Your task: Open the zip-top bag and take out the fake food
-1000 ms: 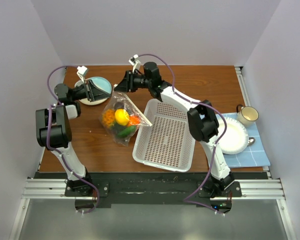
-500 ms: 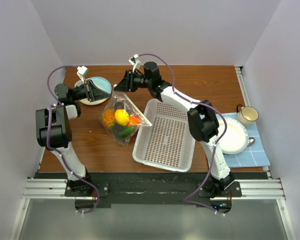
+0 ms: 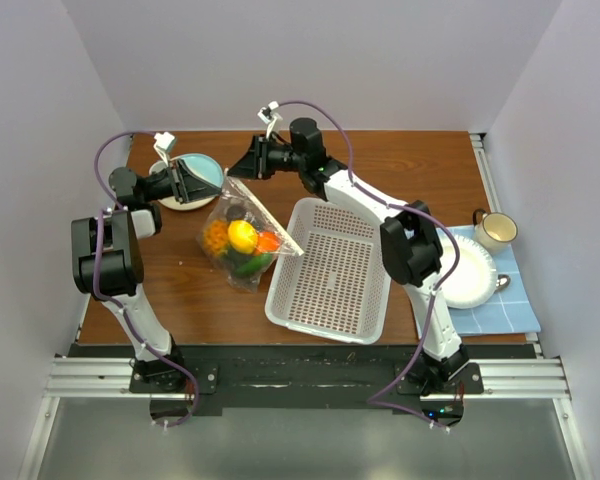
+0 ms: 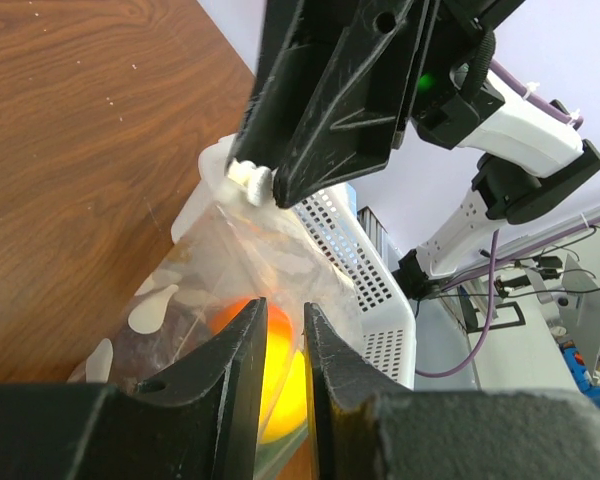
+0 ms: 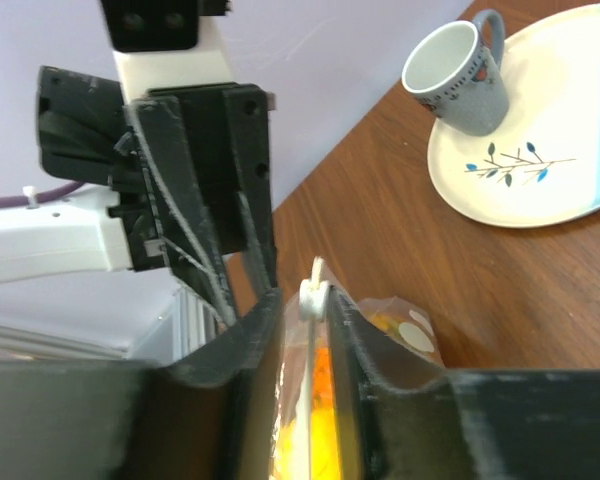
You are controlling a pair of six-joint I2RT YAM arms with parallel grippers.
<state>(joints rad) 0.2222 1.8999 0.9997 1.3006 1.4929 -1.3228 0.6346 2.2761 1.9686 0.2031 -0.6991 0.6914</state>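
Observation:
The clear zip-top bag (image 3: 242, 238) with white dots is held up over the wooden table left of the basket. The fake food shows inside it: an orange (image 3: 217, 235), a lemon (image 3: 243, 234) and a green piece (image 3: 248, 263). My right gripper (image 3: 233, 174) is shut on the bag's white zip slider (image 5: 315, 293) at the far top corner; the slider also shows in the left wrist view (image 4: 248, 178). My left gripper (image 3: 206, 186) is shut on the bag's plastic edge (image 4: 280, 300) just beside it. In the right wrist view the right gripper (image 5: 305, 300) pinches the slider.
A white perforated basket (image 3: 330, 270) stands right of the bag. A plate (image 3: 202, 172) with a mug (image 5: 460, 65) sits under the left gripper. At the right are a white plate (image 3: 468, 272), a mug (image 3: 496, 230) and a blue cloth (image 3: 515, 300).
The right gripper has risen slightly with the slider. The left arm and the bag have hardly moved.

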